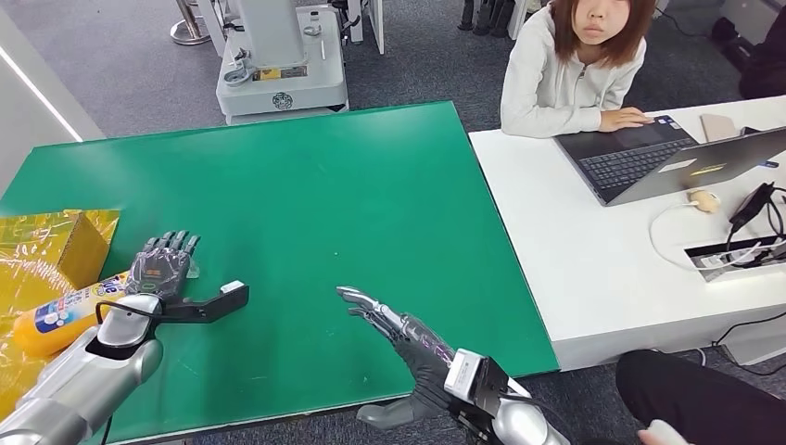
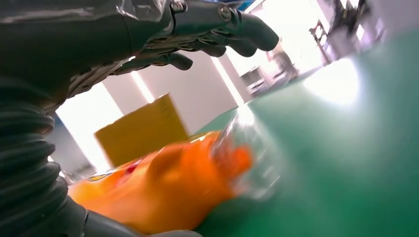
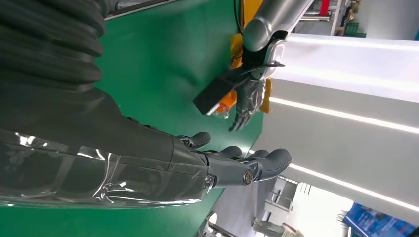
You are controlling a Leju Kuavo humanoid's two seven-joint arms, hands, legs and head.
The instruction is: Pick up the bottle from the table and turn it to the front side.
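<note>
At nine o'clock on the green table (image 1: 352,185) the orange bottle (image 1: 57,320) lies on its side, just beside a yellow box (image 1: 79,239). Our left hand (image 1: 162,264) hovers over its cap end, fingers spread, gripping nothing. To grasp well, we judge we should close around the body, since the box crowds that side. At five o'clock our right hand (image 1: 394,329) hangs flat, empty. At two o'clock a person (image 1: 570,69) sits at a laptop (image 1: 649,158).
</note>
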